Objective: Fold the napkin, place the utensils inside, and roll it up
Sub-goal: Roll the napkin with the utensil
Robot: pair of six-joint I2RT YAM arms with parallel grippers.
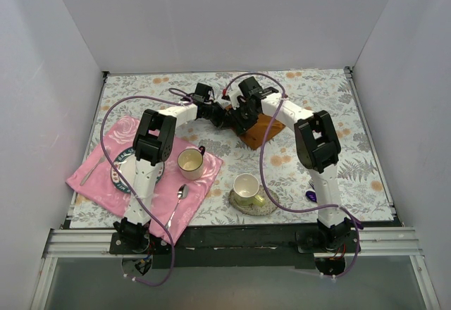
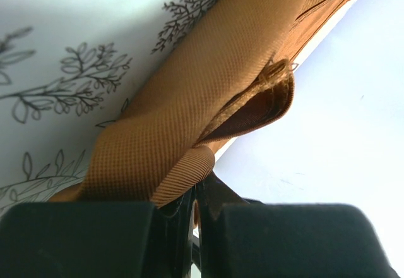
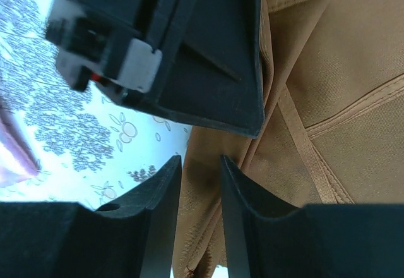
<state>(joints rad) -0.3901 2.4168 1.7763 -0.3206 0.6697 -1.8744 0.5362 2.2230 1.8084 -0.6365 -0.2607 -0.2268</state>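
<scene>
The rust-orange napkin [image 1: 262,129] lies bunched at the back middle of the table. My left gripper [image 1: 224,117] is shut on a folded hem of the napkin [image 2: 189,120], and its jaws pinch the cloth at their tips [image 2: 197,188]. My right gripper [image 1: 240,121] sits right against the left one. Its jaws stand narrowly apart [image 3: 201,164] over the napkin [image 3: 328,101], with cloth showing in the gap. The left gripper's black body [image 3: 189,50] fills the top of the right wrist view. One small purple utensil [image 1: 311,196] lies by the right arm's base. The other utensils lie on the pink cloth.
A pink cloth [image 1: 106,187] at the front left carries a plate [image 1: 121,156], a cup [image 1: 190,163] and a silver spoon [image 1: 177,201]. A second cup [image 1: 246,187] stands on a saucer [image 1: 268,208] at the front middle. White walls enclose the floral table.
</scene>
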